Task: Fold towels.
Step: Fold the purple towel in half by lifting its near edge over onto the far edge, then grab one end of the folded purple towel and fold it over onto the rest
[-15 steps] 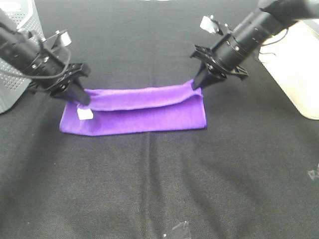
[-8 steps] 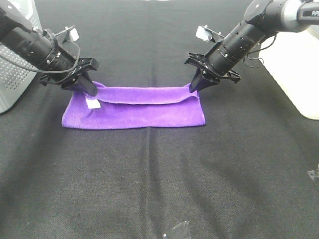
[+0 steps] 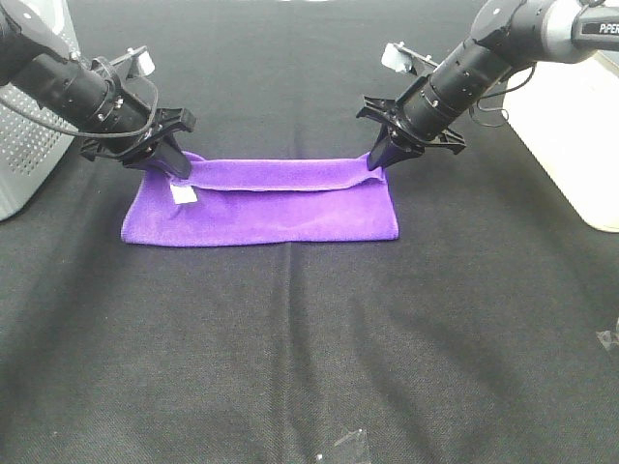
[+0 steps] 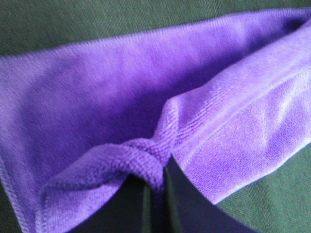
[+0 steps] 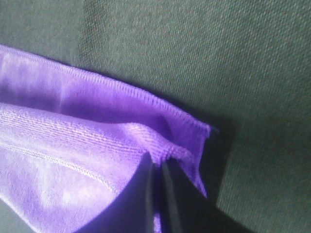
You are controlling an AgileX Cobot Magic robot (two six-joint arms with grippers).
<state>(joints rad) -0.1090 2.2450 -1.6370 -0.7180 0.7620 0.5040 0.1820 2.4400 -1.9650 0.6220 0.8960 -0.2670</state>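
The purple towel (image 3: 261,203) lies on the black table as a long strip, folded over on itself, with its white tag (image 3: 182,194) near the left end. My left gripper (image 3: 177,170) is shut on the towel's upper left corner and my right gripper (image 3: 375,162) is shut on its upper right corner. The top layer hangs between them, its edge held near the towel's far edge. The left wrist view shows the towel (image 4: 146,111) bunched between the fingers (image 4: 182,199). The right wrist view shows the towel's (image 5: 73,145) stitched corner pinched between the fingers (image 5: 170,194).
A grey perforated box (image 3: 24,116) stands at the far left edge. A cream container (image 3: 571,126) stands at the right edge. Small clear scraps lie near the front (image 3: 348,445) and at the right (image 3: 607,338) of the black cloth.
Both grippers have carried the towel's top layer away from the front edge toward the back. The folded-over flap has narrowed a little and the tag has shifted back with the left corner.
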